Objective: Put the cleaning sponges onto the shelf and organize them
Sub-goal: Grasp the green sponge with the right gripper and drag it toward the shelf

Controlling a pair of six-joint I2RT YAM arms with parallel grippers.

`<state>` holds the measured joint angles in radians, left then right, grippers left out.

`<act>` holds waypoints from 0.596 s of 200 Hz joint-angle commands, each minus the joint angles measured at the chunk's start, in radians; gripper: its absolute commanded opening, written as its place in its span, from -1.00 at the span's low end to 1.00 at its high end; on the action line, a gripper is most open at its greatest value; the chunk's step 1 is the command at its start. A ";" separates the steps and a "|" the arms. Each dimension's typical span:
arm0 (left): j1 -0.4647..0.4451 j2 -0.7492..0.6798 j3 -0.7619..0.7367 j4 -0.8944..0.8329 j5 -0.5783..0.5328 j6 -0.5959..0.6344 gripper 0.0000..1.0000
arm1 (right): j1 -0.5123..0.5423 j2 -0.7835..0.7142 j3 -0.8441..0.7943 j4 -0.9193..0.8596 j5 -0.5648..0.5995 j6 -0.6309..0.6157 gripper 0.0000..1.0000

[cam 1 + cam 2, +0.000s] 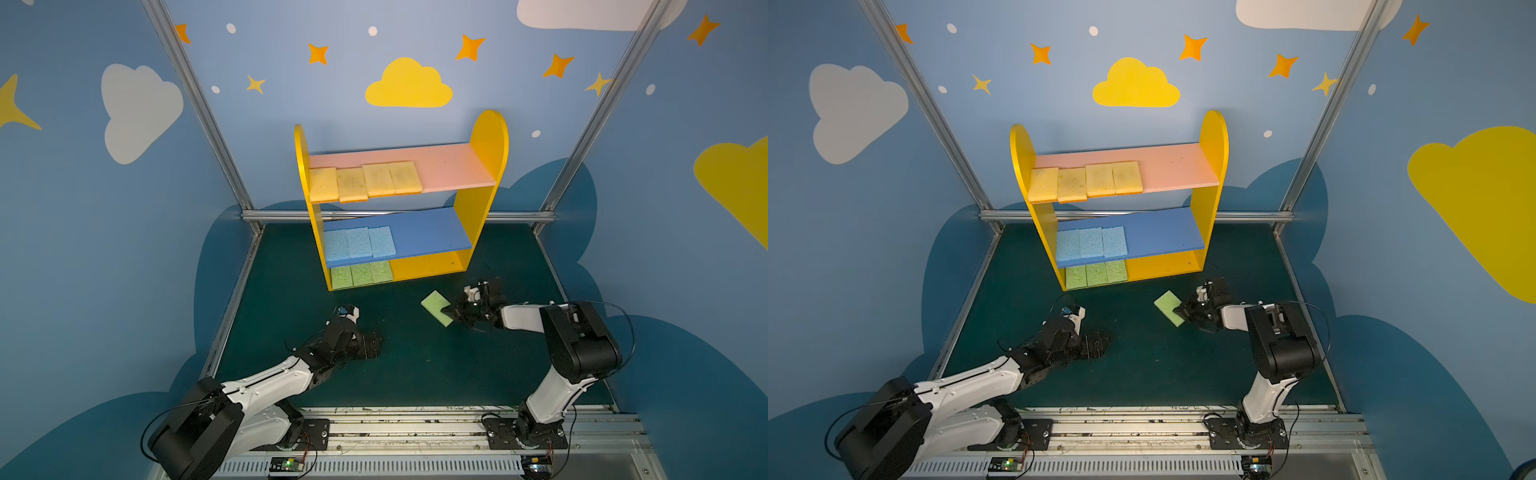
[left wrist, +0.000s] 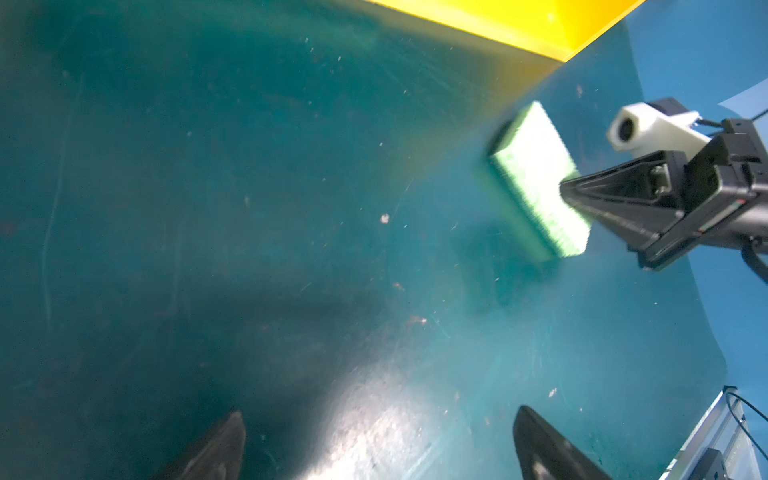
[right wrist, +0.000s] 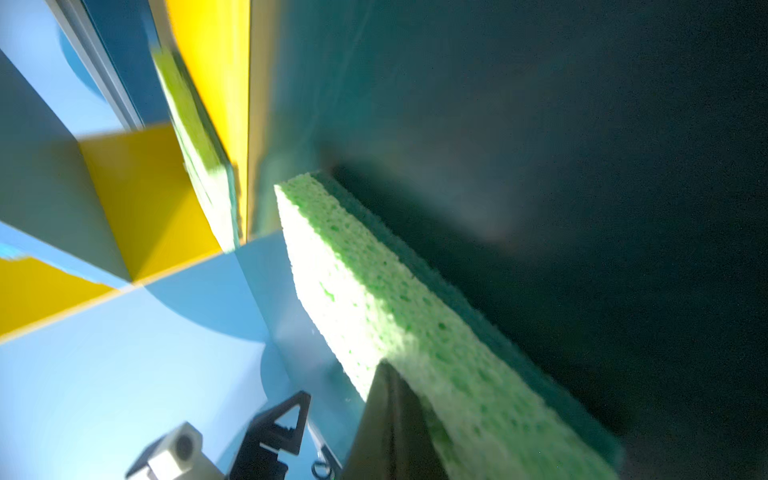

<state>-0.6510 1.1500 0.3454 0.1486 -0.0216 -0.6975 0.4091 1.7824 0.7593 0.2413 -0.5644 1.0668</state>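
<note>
Green, open-celled foam: the flat rectangular green sponge (image 1: 436,306) sits in the right gripper (image 1: 450,311), whose dark tapered jaws are pinched tight on one of its long edges. Most of the pad juts out past the tips and is tilted. Its pitted face shows clearly in the right wrist view.

Beyond those jaw tips stands the shelf (image 1: 490,137), smooth painted wood with round-topped side panels. Three green sponges (image 1: 361,274) lie side by side on its yellow base (image 1: 428,266). The blue sponges (image 1: 359,242) are on the blue board (image 1: 432,232), and the yellow sponges (image 1: 365,180) are on the pink board (image 1: 453,166).

Well to the side, the left gripper (image 2: 378,444) has its jaws spread wide with nothing between them. Ahead of it is only scuffed dark green mat (image 1: 415,365).
</note>
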 commanded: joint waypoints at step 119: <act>-0.004 0.142 0.038 0.050 0.018 0.008 -0.94 | 0.115 -0.004 0.339 -0.382 0.058 -0.320 -1.00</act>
<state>-0.6521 1.2415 0.3363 0.1757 -0.0166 -0.7033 0.5350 1.8034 0.9871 0.1223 -0.5514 0.9581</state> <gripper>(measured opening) 0.046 0.047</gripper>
